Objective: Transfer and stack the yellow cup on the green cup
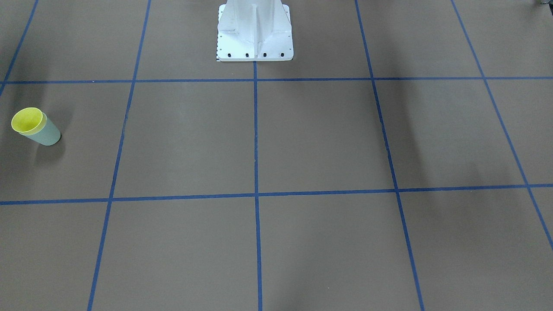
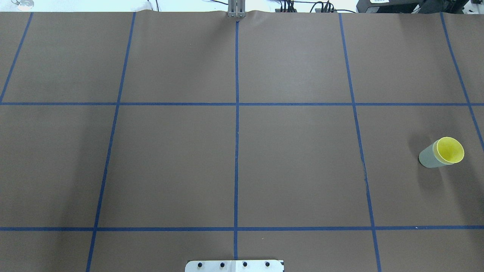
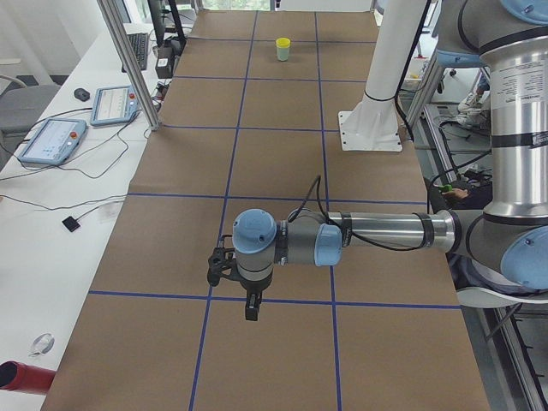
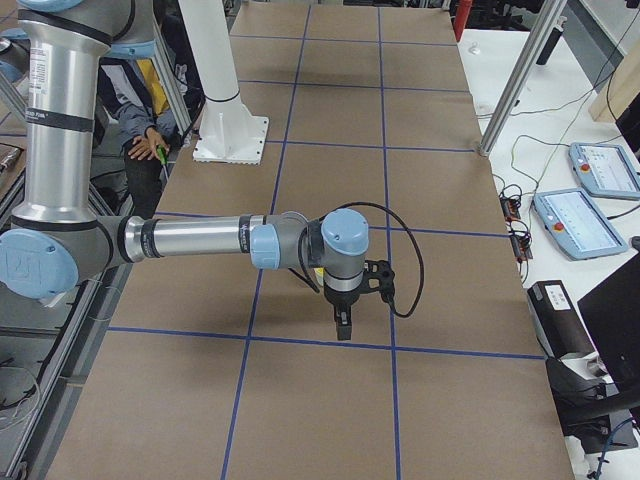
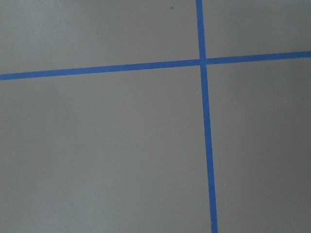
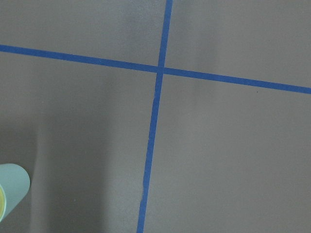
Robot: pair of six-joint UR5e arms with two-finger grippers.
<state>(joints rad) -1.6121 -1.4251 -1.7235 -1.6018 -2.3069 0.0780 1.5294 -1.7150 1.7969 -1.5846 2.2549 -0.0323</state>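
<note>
The yellow cup [image 1: 27,120] sits nested inside the green cup [image 1: 48,134], and the pair stands upright on the brown table. From overhead the yellow cup [image 2: 450,150] and the green cup [image 2: 427,157] are at the far right. A corner of the green cup [image 6: 13,184] shows in the right wrist view. My left gripper [image 3: 251,310] hangs over the table's left end, far from the cups. My right gripper [image 4: 343,328] hangs over the right end. Both point down and show only in the side views, so I cannot tell whether they are open or shut.
The white pedestal base [image 1: 255,41] stands at the robot's side of the table. Blue tape lines [image 2: 236,151] divide the brown surface into squares. A seated person [image 4: 150,105] is beside the pedestal. Tablets [image 3: 53,139] and metal posts [image 3: 130,64] line the far side.
</note>
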